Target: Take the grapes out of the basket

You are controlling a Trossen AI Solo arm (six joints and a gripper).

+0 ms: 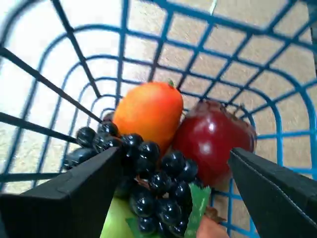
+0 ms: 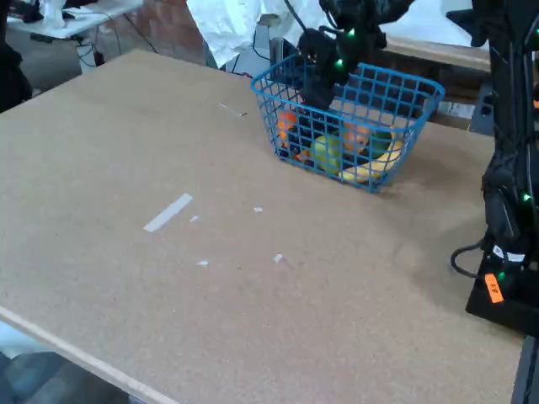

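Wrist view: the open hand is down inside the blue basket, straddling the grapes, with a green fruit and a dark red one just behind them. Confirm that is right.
Not quite. In the wrist view the fruit beside the dark red fruit is orange, not green. The rest holds: the hand is open inside the blue basket, straddling the grapes.

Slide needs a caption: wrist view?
Open gripper straddles the grapes inside the blue basket, beside orange and red fruit.

In the wrist view the grapes (image 1: 158, 191) lie between the spread black fingers (image 1: 74, 191), crowded from behind by an orange fruit (image 1: 148, 111) and a dark red fruit (image 1: 213, 139). The basket (image 1: 287, 114) walls close in all round; only the top stands free.
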